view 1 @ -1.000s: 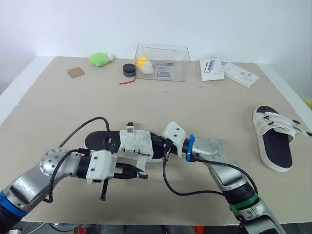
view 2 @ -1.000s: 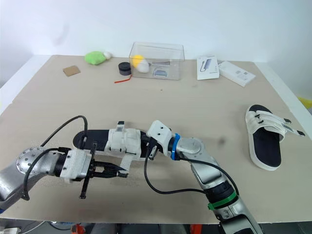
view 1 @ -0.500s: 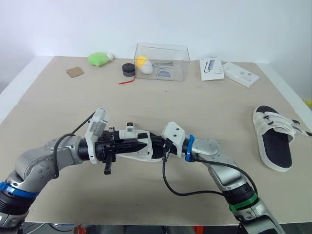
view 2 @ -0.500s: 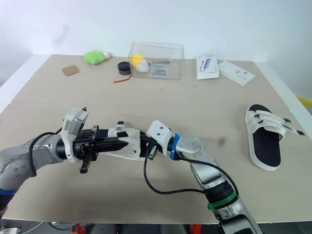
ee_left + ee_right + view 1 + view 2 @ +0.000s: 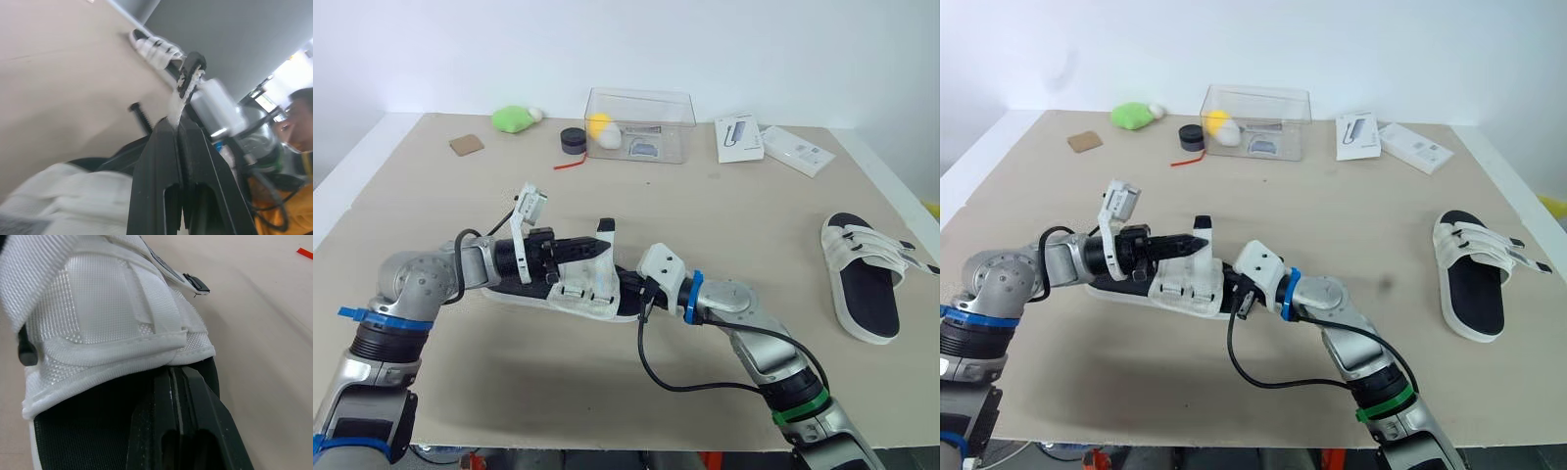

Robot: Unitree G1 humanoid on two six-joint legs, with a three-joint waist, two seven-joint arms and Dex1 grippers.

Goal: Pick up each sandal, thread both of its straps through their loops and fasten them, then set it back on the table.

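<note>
Head view: along the far edge of the bench [image 5: 431,206], from 10 to 1 o'clock, sit a brown card [image 5: 465,145], a green plush [image 5: 514,119], a black roll [image 5: 573,140], a clear box [image 5: 639,122] and two white packets [image 5: 739,137]. All are well apart from the work, and nothing blocks either arm. A second sandal [image 5: 864,276] lies at 3 o'clock, long axis 12 to 6, with loose strap ends toward 3. The near sandal [image 5: 573,291] sits at centre, long axis 9 to 4.

Left wrist view: the left pincer [image 5: 177,125] is closed, nipping a white, black-tipped strap [image 5: 185,83] that stands up from the fingertips. A person [image 5: 298,117] is at the edge.

Right wrist view: the right pincer [image 5: 176,374] is closed, its tips resting on the near sandal's black sole, just under its white upper.
</note>
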